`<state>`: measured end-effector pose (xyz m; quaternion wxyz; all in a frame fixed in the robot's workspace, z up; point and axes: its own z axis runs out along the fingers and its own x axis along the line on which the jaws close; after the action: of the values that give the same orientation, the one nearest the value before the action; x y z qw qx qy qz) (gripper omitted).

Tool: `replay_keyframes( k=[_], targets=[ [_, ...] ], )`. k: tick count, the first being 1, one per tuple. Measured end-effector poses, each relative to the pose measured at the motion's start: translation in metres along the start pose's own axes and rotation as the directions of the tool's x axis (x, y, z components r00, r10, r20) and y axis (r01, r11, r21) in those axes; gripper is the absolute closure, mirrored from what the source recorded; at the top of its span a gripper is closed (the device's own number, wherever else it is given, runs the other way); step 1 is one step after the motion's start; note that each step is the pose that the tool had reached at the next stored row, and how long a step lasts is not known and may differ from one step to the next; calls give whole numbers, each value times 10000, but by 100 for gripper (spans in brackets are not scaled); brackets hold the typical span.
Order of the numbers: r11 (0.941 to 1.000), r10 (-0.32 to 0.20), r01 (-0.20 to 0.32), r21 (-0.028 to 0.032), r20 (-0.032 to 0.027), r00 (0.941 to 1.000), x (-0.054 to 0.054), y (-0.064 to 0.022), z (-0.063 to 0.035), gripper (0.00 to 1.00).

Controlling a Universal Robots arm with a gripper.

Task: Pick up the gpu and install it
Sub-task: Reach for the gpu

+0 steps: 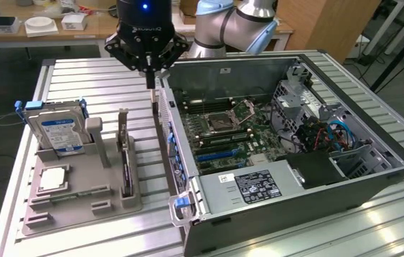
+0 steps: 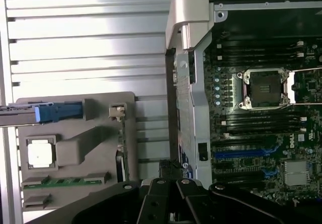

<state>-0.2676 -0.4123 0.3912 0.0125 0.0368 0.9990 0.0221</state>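
Silver-blue arm (image 1: 234,24), black gripper (image 1: 150,84)

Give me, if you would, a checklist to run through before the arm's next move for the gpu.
1. Gpu standing on edge in its tray slot: ok.
2. Tool lined up over the gpu: not ok; it hangs between the tray and the case.
3. Tool open for a grasp: not ok; it is shut.
4. Case side open, board exposed: ok.
5. Blue slots on the board free: ok; they look empty.
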Motion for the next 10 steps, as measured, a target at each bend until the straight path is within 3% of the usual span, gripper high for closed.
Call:
replay_keyframes(
  k=[10],
  targets=[
    [10000,2,-2,0,0,10000,72,-217,-9,89]
  ],
)
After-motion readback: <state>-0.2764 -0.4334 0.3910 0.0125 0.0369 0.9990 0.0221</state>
